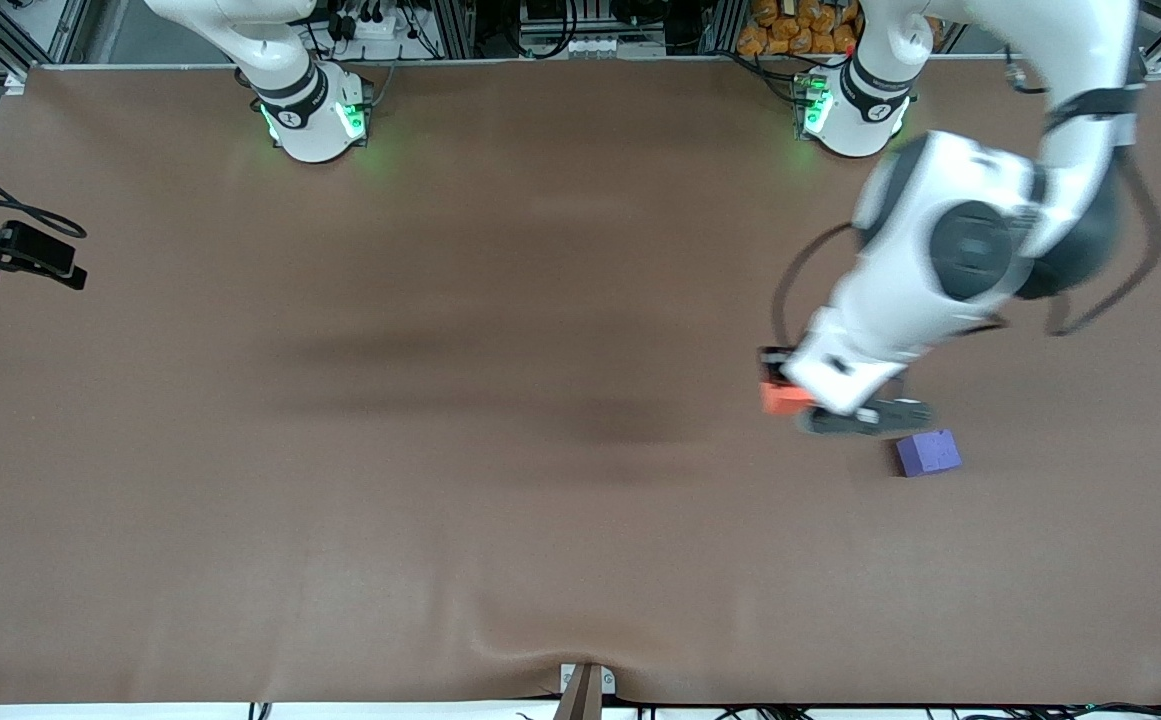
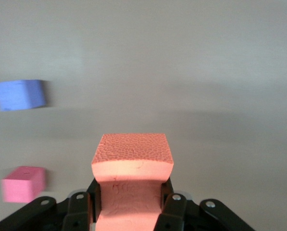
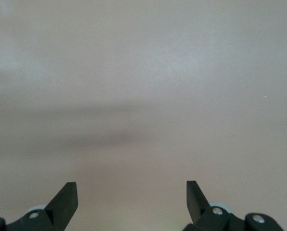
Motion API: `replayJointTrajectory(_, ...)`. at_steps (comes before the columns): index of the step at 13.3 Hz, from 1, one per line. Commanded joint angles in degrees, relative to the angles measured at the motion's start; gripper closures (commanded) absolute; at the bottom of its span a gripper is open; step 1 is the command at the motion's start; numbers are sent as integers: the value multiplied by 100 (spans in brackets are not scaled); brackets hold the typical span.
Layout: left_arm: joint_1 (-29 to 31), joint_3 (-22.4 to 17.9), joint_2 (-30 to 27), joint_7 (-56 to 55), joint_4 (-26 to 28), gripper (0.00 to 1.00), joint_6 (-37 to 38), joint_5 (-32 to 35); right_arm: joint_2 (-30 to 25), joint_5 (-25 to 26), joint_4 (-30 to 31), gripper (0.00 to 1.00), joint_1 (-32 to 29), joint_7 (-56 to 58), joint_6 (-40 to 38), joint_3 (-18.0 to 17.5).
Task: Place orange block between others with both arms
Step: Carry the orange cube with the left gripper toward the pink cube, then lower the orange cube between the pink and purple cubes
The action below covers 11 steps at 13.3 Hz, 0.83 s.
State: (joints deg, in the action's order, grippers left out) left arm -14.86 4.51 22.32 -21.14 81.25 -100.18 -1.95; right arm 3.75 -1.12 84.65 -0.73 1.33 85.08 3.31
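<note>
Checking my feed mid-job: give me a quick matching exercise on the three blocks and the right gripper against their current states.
Things:
1. orange block
2. purple block
3. pink block
4. right gripper

States:
A. open over bare table, holding nothing
B. clamped in the shut left gripper
C. on the table, hidden from the front view by the left arm
D. on the table, in plain sight in the front view beside the left gripper

Pairs: 1-B, 2-D, 3-C, 4-A
</note>
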Motion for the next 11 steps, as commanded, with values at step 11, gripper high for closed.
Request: replayJointTrajectory(11,1785,59,61,2052,1261,87,-581,459,-85,-73,-10,0,-120,-222,-71,-111)
